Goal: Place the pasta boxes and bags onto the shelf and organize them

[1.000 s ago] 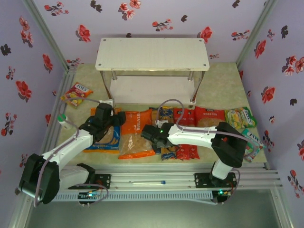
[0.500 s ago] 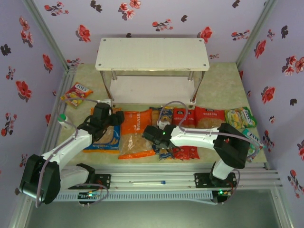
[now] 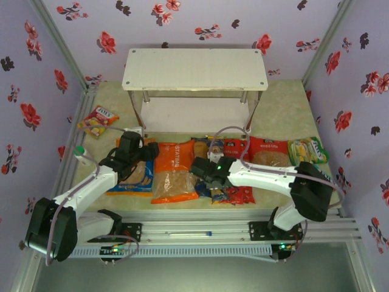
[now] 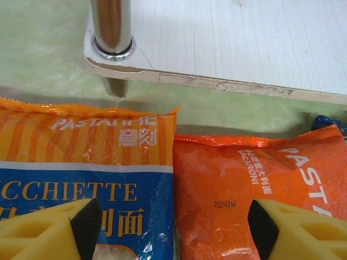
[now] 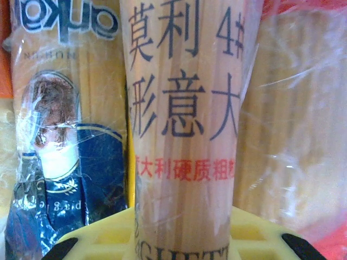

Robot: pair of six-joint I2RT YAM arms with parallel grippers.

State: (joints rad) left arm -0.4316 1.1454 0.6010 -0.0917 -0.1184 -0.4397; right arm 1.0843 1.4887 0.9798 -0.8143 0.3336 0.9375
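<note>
The white two-tier shelf (image 3: 194, 68) stands at the back, its lower board (image 4: 244, 38) and a metal post (image 4: 111, 27) close ahead in the left wrist view. In front lie a blue-orange bag (image 4: 81, 162), an orange bag (image 4: 244, 179) and a red bag (image 3: 268, 155), with spaghetti packs between them. My left gripper (image 4: 173, 227) hovers open over the seam between the blue-orange and orange bags. My right gripper (image 5: 181, 238) is shut on a clear-wrapped spaghetti pack (image 5: 184, 108) showing tan pasta. A dark blue pack (image 5: 59, 162) lies just left of it.
A yellow-red snack packet (image 3: 97, 120) lies at the left by the wall. Green snack packets (image 3: 307, 150) lie at the right end of the row. Flowered walls close in both sides. A metal rail (image 3: 200, 228) runs along the near edge.
My right gripper has closed from wide open onto the spaghetti pack and shifted a little right. The left arm has stayed nearly still.
</note>
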